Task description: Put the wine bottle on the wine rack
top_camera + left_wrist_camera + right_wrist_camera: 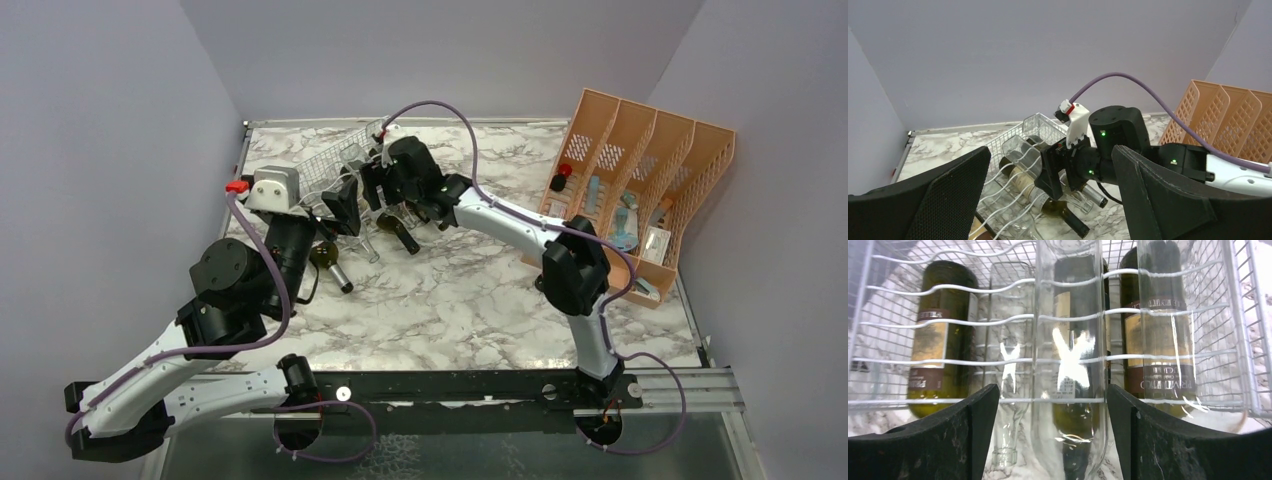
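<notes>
Trouble only a small slip away. Wine bottle (1070, 365) of clear glass, lying in the wine rack (1243, 325) on the wavy wires, dark bottles (943, 340) on both sides. Right pincer (1052, 390) spread wide around it, gripping nothing, one finger just beside the glass. Left pincer (1050, 150) wide open too, empty, held much higher than the rack. Might bump the round, slippery glass when backing out and roll or slide it off the wires. Might also hook a wire and tug the whole rack — best pulled straight back, slowly.
</notes>
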